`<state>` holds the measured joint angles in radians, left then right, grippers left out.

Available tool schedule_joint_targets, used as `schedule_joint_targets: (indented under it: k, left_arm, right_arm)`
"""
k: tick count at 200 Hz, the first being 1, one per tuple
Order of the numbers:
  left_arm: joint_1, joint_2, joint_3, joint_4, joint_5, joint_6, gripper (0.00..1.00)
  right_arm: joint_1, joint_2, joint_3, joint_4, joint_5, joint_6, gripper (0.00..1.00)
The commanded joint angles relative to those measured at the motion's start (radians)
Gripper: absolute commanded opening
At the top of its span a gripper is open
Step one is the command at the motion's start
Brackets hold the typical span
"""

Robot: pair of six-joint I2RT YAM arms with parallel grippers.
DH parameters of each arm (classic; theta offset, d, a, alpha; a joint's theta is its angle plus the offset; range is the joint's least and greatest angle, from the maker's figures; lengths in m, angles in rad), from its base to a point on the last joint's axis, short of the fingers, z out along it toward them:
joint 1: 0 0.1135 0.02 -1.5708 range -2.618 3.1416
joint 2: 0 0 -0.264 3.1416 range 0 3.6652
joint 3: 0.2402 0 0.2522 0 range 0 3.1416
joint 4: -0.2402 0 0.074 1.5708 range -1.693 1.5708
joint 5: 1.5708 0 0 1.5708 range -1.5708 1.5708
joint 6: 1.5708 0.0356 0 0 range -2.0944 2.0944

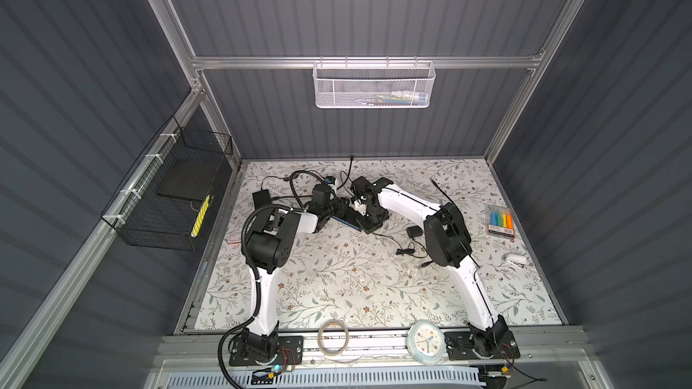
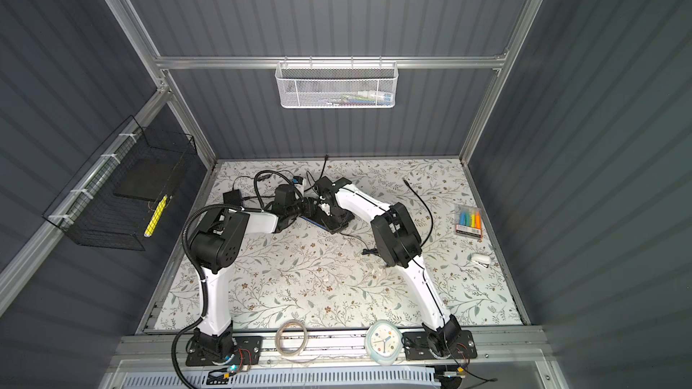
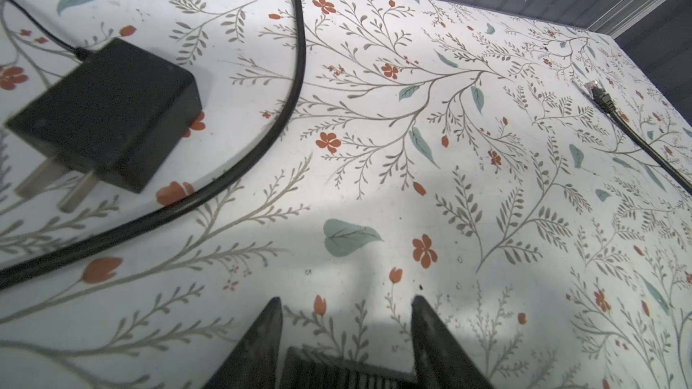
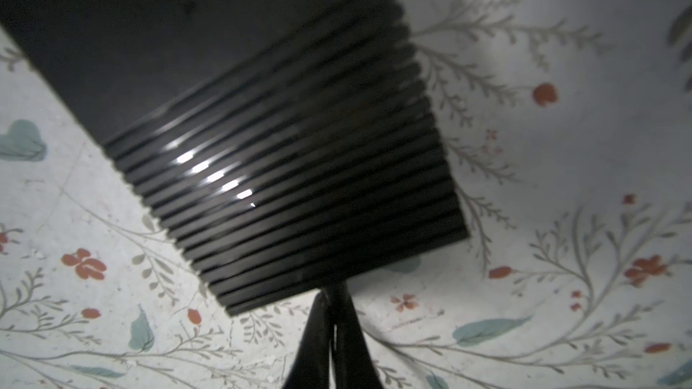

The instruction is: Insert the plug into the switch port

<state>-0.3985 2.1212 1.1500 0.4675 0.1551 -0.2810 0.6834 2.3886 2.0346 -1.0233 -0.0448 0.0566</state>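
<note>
Hold the left claw as found: parted halfway around the near end of the flat black ribbed plastic switch box, seemingly clamped on it. Keep the right claw as it is: closed on the small plug of a thin black cable, tips touching the ribbed edge of that box. Nudge gently with it, judging the step in hand to be pushing the plug into the box's port; press too hard and risk twisting the box out of the left grip. Cannot see the ports in any view, so check where the port face points before pushing. Look well ahead of the left claw for the clear-tipped network plug on its thin black cable: lying loose on the desk, untouched. Steer clear of the black cube-shaped power adapter with two metal prongs and the thick black cable just beside it, both nearer that claw.
</note>
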Motion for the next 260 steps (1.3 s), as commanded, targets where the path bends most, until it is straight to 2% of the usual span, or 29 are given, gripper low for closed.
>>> schedule_joint_targets:
  k: [1,103,171,182,199,228,250,260]
  left_arm:
    - [-0.16,0.097,-0.068,-0.246,0.242,-0.043,0.54]
    - [-0.171,0.106,-0.052,-0.251,0.259,-0.038,0.53]
    - [-0.175,0.105,-0.051,-0.256,0.262,-0.032,0.53]
    - [-0.175,0.102,-0.052,-0.256,0.262,-0.032,0.53]
    - [-0.17,0.094,-0.053,-0.27,0.253,-0.027,0.53]
    - [-0.147,0.066,-0.046,-0.303,0.231,-0.027,0.53]
    - [-0.124,0.038,-0.025,-0.364,0.182,-0.028,0.54]
    - [-0.113,0.022,-0.024,-0.378,0.124,-0.032,0.55]
  right_arm:
    - [0.064,0.013,0.122,0.596,-0.217,-0.009,0.0]
    - [0.064,0.043,0.222,0.597,-0.217,-0.013,0.0]
    - [0.064,0.046,0.227,0.588,-0.212,-0.02,0.0]
    - [0.064,0.041,0.215,0.578,-0.205,-0.023,0.03]
    - [0.064,0.008,0.159,0.572,-0.179,-0.043,0.1]
    - [0.057,-0.114,-0.043,0.603,-0.147,-0.07,0.18]
    - [0.05,-0.213,-0.207,0.602,-0.123,-0.082,0.26]
    - [0.045,-0.262,-0.288,0.602,-0.115,-0.082,0.29]
